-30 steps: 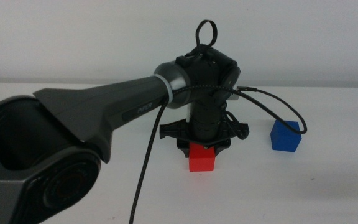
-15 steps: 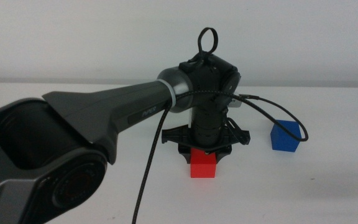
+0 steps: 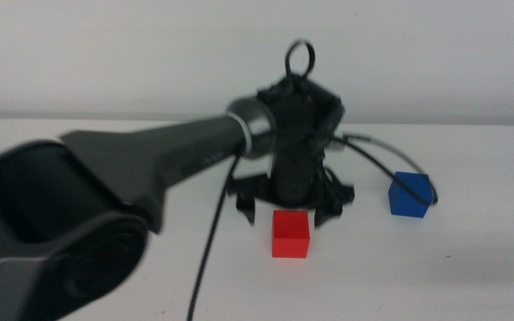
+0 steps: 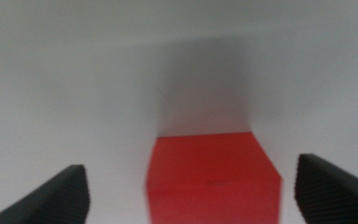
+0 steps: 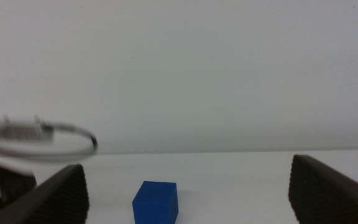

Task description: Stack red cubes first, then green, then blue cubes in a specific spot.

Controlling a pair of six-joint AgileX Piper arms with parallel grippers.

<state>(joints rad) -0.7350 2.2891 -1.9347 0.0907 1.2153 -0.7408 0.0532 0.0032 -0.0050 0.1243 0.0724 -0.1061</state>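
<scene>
Change since earlier frame: left gripper (image 3: 286, 198) has opened its jaws over the red cube (image 3: 290, 234); a second ago it sat low over the cube's top, and it still does, image blurred from motion. Cube itself is in about the same place.

Middle view: left arm comes in from the left, gripper pointing down. Red cube sits alone on the white surface (image 3: 435, 267), near centre. Blue cube (image 3: 410, 193) well apart to the right, further back. Green cube not visible anywhere.

Left wrist view: red cube (image 4: 213, 177) between the two jaws, clear gaps each side, nothing touching. Left gripper (image 4: 191, 190) wide open, empty.

Right wrist view: right gripper (image 5: 188, 196) also wide open, empty, waiting high, out of the middle view. Blue cube (image 5: 155, 201) ahead of it on the surface.

Step in hand, my read: red looks released at the spot; jaws are still opening.

Doing it well: pull straight up, jaws kept wide, so neither clips the cube and shifts the base. Green goes on next, so keep red square.

Orientation: red cube flat on one face, top level, one face towards the middle camera. No long axis, all sides equal.
</scene>
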